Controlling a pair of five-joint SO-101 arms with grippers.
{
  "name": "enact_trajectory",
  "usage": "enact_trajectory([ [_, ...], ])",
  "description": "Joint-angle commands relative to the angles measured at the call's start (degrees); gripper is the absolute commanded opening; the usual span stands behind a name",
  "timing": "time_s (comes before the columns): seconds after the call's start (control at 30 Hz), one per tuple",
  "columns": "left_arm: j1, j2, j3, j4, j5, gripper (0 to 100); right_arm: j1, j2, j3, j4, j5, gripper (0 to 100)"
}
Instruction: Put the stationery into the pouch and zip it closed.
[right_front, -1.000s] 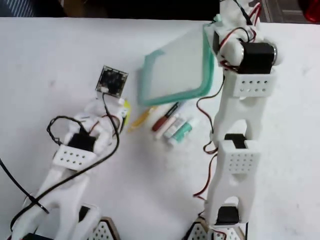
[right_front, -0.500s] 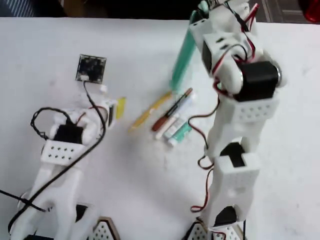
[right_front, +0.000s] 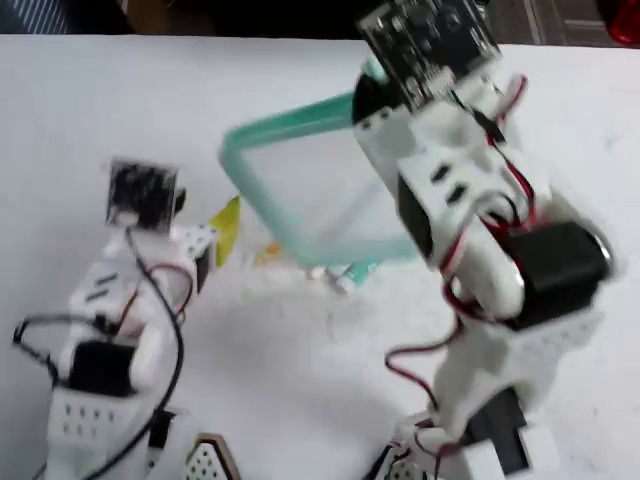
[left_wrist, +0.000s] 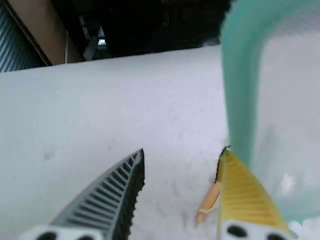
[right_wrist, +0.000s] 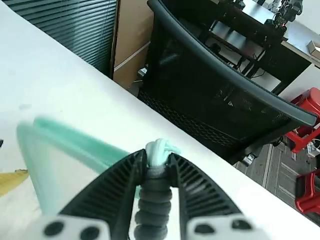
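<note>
Surface: white bench (right_front: 120, 90) | right claw (right_wrist: 157, 159): clamped on a corner of the pouch (right_front: 305, 195), pouch raised and tilted over bench centre | stationery (right_front: 347, 272): on bench, partly under pouch's near edge | left claw (left_wrist: 182, 150): wide, empty, just beside pouch's left edge

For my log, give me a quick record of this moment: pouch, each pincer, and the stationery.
pouch: raised above the table, gripped at its teal edge
right pincer: shut on pouch
left pincer: open, orange pen close by
stationery: on table, partly hidden under pouch
</note>
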Motion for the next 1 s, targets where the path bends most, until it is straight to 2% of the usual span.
enact_trajectory([
  [0.0,6.6,-14.2,2.2,3.1,-0.3,25,-0.1,-6.6,7.1,0.7,-0.5,1.7],
  [0.13,19.2,-20.5,0.1,9.9,-0.6,25,-0.6,-9.5,13.5,0.7,-0.5,1.7],
  [0.23,23.2,-21.5,-3.9,13.4,-0.6,25,-0.6,-10.5,14.2,0.7,-0.5,1.7],
  [0.57,20.2,-21.2,-5.1,14.5,-2.6,25,-0.2,-11.7,14.7,0.7,-0.5,1.7],
  [0.8,9.7,-31.6,-10.6,21.5,-3.3,25,-0.2,-12.2,14.8,0.7,-0.5,1.7],
  [0.87,9.4,-34.4,-13.7,23.9,-6.2,25,-0.4,-11.9,14.8,0.7,-0.5,1.7],
  [0.97,9.5,-34.9,-22.9,30.6,-6.9,25,-0.6,-11.6,14.8,0.7,-0.6,1.7],
])
